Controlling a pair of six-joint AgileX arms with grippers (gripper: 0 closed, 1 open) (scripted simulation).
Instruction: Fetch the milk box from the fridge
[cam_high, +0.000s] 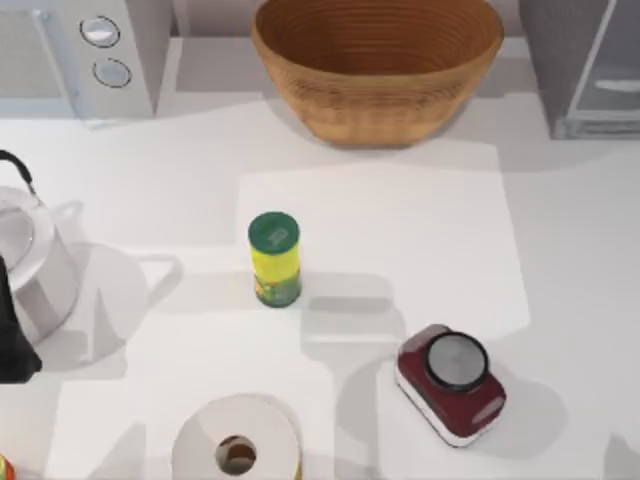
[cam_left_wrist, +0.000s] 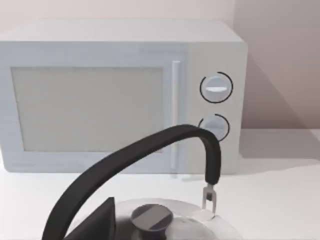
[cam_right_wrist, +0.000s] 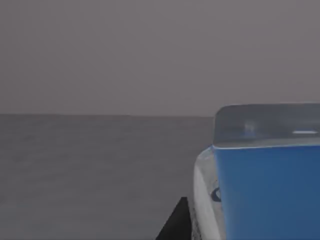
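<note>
Standing inside the grey fridge (cam_high: 590, 70), against its grey wall: milk box (cam_right_wrist: 267, 175), blue face close to the right wrist camera. Right gripper finger state: cannot tell. Left arm (cam_high: 12, 340) beside the kettle (cam_high: 30, 265).

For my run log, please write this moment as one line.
phase: reaching in fridge | right end effector: close beside milk box, grey interior around | left arm: parked above kettle
</note>
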